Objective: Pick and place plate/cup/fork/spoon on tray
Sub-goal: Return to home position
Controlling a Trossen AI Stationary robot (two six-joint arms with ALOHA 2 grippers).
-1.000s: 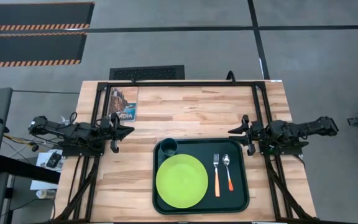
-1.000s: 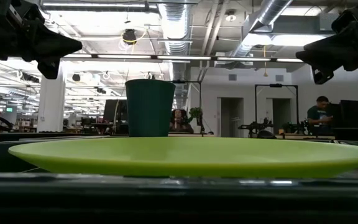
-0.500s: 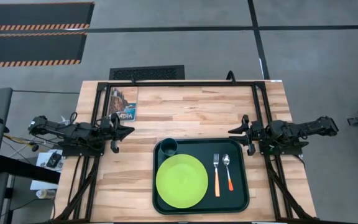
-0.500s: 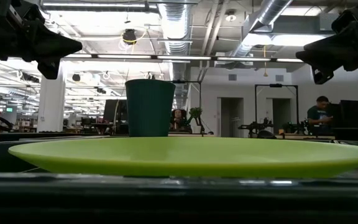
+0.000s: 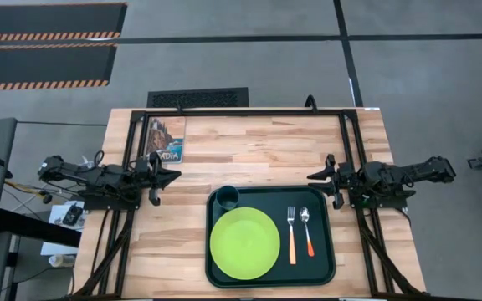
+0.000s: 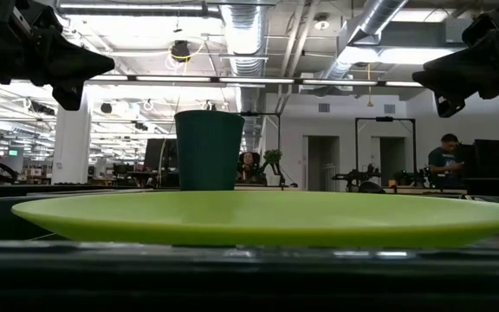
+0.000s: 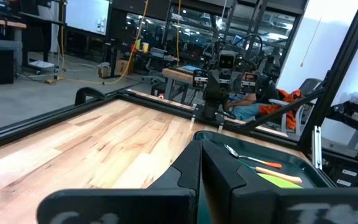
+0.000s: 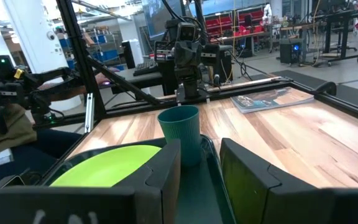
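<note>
High view: the dark green tray (image 5: 321, 251) sits toward the front edge of the wooden tabletop (image 5: 249, 150), right of centre, carrying all four pieces of the setting. The lime-green plate (image 5: 244, 243) lies flat on the tray's left half. The teal cup (image 5: 228, 197) stands upright in the far left corner of the tray, just beside the plate's rim. The fork (image 5: 291, 235) and spoon (image 5: 307, 231) lie side by side on the right half, silver heads pointing to the far side, with the fork nearer the plate.

The left gripper (image 5: 176, 176) hangs over the tabletop's left side, apart from the tray. The left wrist view shows its fingers pressed together with nothing between them. The right gripper (image 5: 311, 176) hovers just beyond the tray's far right corner. The right wrist view shows its fingers parted and empty, with the cup and plate in sight past them.

A printed booklet (image 5: 166, 140) lies near the tabletop's far left corner. In the low view the plate spans the foreground with the cup rising behind it, and a person (image 6: 447, 160) shows in the room beyond.
</note>
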